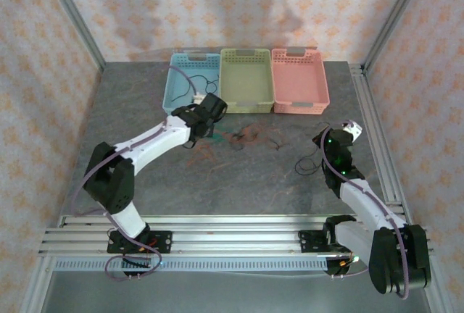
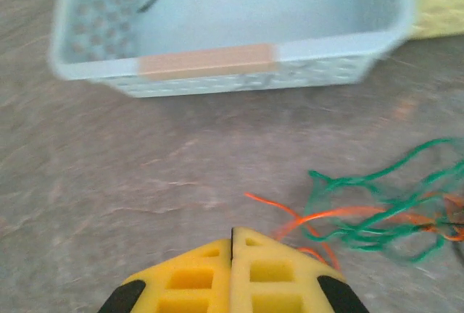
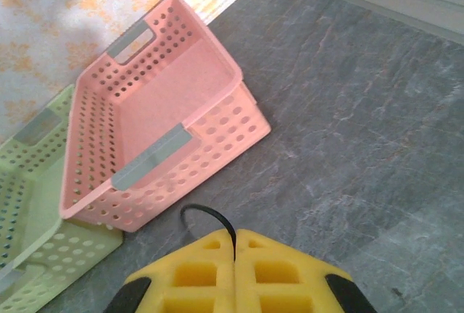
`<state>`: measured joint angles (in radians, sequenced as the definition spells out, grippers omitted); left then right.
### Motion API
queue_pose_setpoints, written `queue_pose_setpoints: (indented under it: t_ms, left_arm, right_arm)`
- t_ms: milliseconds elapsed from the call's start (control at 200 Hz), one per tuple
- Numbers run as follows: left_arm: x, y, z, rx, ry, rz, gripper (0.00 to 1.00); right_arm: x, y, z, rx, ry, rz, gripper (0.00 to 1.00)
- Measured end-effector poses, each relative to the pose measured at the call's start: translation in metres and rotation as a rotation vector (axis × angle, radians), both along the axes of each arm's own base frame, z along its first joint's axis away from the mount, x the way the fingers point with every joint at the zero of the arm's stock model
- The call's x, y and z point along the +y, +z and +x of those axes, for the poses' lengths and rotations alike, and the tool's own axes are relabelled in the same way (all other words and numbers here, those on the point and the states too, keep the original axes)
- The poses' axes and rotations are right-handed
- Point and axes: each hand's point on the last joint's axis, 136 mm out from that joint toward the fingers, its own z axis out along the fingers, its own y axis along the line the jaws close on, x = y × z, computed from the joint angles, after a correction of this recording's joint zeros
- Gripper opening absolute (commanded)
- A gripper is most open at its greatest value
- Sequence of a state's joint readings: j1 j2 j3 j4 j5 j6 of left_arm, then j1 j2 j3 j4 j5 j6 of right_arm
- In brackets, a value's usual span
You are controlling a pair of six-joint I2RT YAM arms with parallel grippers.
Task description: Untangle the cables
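A loose tangle of thin orange-red, green and black cables (image 1: 246, 138) lies on the grey table in front of the baskets. In the left wrist view the green cable (image 2: 377, 219) and the orange-red cable (image 2: 319, 216) lie just right of my left gripper (image 2: 232, 235), whose yellow fingers are pressed together with nothing showing in the seam. My left gripper (image 1: 203, 130) hangs at the tangle's left end. My right gripper (image 3: 234, 239) is shut on a black cable (image 3: 206, 215) that curls out of the seam. That black cable (image 1: 308, 162) droops from the right gripper (image 1: 326, 145).
Three baskets stand in a row at the back: blue (image 1: 177, 88) with a black cable (image 1: 201, 85) inside, green (image 1: 246, 74) and pink (image 1: 299, 77). The blue basket's front rim (image 2: 210, 63) is close ahead of the left fingers. Metal rails run along the right edge.
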<state>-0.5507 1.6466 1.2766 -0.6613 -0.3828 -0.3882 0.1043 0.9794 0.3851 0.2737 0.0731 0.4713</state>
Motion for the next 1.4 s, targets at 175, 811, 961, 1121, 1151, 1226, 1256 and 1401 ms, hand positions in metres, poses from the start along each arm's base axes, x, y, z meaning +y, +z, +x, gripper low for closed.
queue_pose_setpoints:
  t_ms: [175,811,961,1121,1151,1226,1256,1401]
  left_arm:
    - [0.055,0.013,-0.013,-0.065,0.166,-0.032,0.00]
    - [0.029,0.002,-0.035,-0.062,0.101,-0.260,0.00]
    - [0.025,-0.001,-0.044,-0.075,0.078,-0.280,0.00]
    - [0.021,-0.011,-0.051,-0.092,0.076,-0.317,0.00]
    - [0.022,-0.013,-0.052,-0.095,0.081,-0.321,0.00]
    - [0.024,-0.016,-0.056,-0.099,0.089,-0.329,0.00]
    - [0.024,-0.015,-0.056,-0.103,0.091,-0.332,0.00]
    - [0.027,-0.003,-0.055,-0.157,0.103,-0.353,0.00]
  right_arm:
    - [-0.009,0.001,-0.005,0.005,-0.047,-0.021,0.00]
    - [0.021,0.005,0.003,-0.025,0.101,0.057,0.00]
    - [0.042,0.002,0.003,-0.012,0.175,0.052,0.00]
    - [0.071,0.010,0.002,-0.022,0.279,0.041,0.00]
    - [0.076,0.015,0.002,-0.030,0.294,0.041,0.00]
    - [0.090,0.039,0.002,-0.066,0.336,0.043,0.00]
    - [0.097,0.053,0.003,-0.086,0.355,0.044,0.00]
    - [0.134,0.158,0.010,-0.253,0.442,0.075,0.00]
